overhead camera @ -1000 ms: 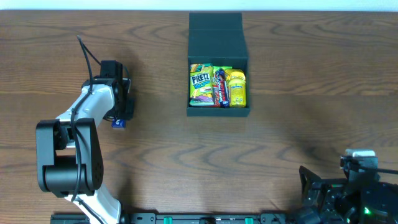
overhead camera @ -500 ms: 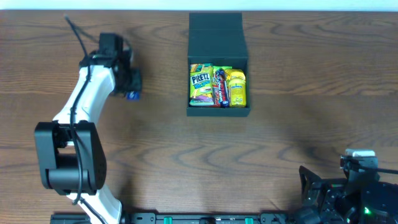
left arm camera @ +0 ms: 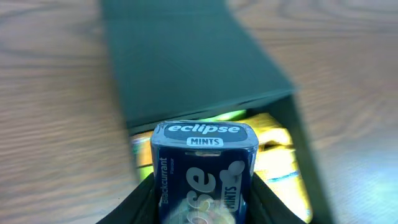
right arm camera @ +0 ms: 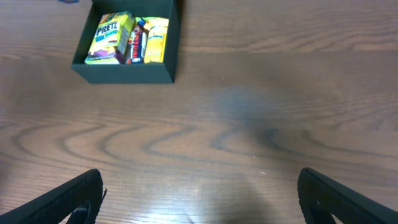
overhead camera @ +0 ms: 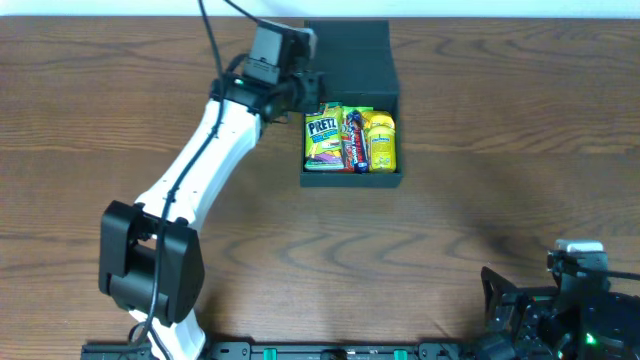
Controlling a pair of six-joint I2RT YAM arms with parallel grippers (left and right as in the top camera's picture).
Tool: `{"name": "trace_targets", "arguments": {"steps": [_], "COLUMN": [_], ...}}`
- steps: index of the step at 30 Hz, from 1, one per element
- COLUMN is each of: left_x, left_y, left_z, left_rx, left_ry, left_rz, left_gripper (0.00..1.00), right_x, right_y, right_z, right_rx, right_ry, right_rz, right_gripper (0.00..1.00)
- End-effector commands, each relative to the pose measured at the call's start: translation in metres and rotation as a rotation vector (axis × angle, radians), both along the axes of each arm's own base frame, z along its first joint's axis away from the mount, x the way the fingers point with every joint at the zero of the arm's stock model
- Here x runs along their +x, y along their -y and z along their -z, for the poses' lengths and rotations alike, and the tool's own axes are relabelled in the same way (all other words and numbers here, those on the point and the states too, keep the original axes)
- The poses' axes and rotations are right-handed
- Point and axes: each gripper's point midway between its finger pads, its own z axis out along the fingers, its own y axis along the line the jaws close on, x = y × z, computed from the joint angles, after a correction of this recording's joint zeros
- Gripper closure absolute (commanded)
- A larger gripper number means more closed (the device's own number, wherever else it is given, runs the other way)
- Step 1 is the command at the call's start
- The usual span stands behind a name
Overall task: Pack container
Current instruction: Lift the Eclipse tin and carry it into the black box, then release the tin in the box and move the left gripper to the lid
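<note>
The black container (overhead camera: pixel 352 178) stands at the table's far middle, its flap lid (overhead camera: pixel 346 55) open and lying flat behind it. It holds a Pretz packet (overhead camera: pixel 322 140), a dark bar and a yellow packet (overhead camera: pixel 379 140). My left gripper (overhead camera: pixel 302 92) is at the container's left rear corner. In the left wrist view it is shut on a blue Eclipse mints box (left arm camera: pixel 204 168), held above the container's edge, with the lid (left arm camera: pixel 186 56) ahead. My right gripper (right arm camera: pixel 199 199) is open and empty near the front right. The container (right arm camera: pixel 124 70) shows far off in the right wrist view.
The brown wooden table (overhead camera: pixel 480 150) carries no other loose object. The right arm's base (overhead camera: pixel 570 300) sits at the front right corner. The left arm (overhead camera: pixel 190 190) stretches diagonally from its base at the front left.
My left arm has swung right and toward the far side, carrying the blue mints box from the table's left to the container's left rear corner. The right arm has not moved.
</note>
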Motion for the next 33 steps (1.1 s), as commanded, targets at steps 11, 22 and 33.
{"name": "trace_targets", "arguments": {"steps": [11, 22, 33], "left_x": [-0.016, -0.02, -0.021], "left_y": [0.067, 0.071, 0.072], "left_z": [0.063, 0.072, 0.061], "left_rx": [-0.169, -0.177, -0.217], "left_ry": [-0.239, -0.272, -0.28], "left_rz": [0.0, 0.019, 0.046], "left_gripper": [0.94, 0.34, 0.37], "right_x": [0.0, 0.0, 0.0], "right_y": [0.001, 0.001, 0.001], "right_z": [-0.002, -0.002, -0.002], "right_rx": [0.005, 0.005, 0.005], "right_ry": [0.005, 0.005, 0.005], "right_rz": [0.005, 0.005, 0.006], "right_gripper": [0.01, 0.01, 0.01]}}
